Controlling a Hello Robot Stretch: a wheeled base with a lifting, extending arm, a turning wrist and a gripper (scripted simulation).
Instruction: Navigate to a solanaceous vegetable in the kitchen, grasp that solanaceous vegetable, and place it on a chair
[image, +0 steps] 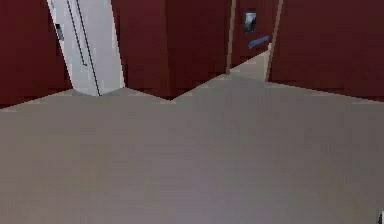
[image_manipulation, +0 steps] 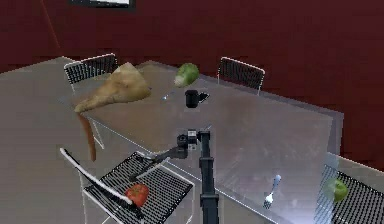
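Black mug (image_manipulation: 192, 97), fork (image_manipulation: 271, 190) on table (image_manipulation: 270, 130)

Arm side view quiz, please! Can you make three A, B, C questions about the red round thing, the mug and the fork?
1. Where is the red round thing?
A. on the floor
B. at the wire chair, by its seat
C. on a shelf

2. What colour is the mug?
A. black
B. yellow
C. white

3. How is the fork placed?
A. standing on end
B. lying flat on the table
C. hanging in the air

Answers:
1 B, it shows against the chair's mesh seat.
2 A, it is dark all over.
3 B, its whole length rests on the tabletop.
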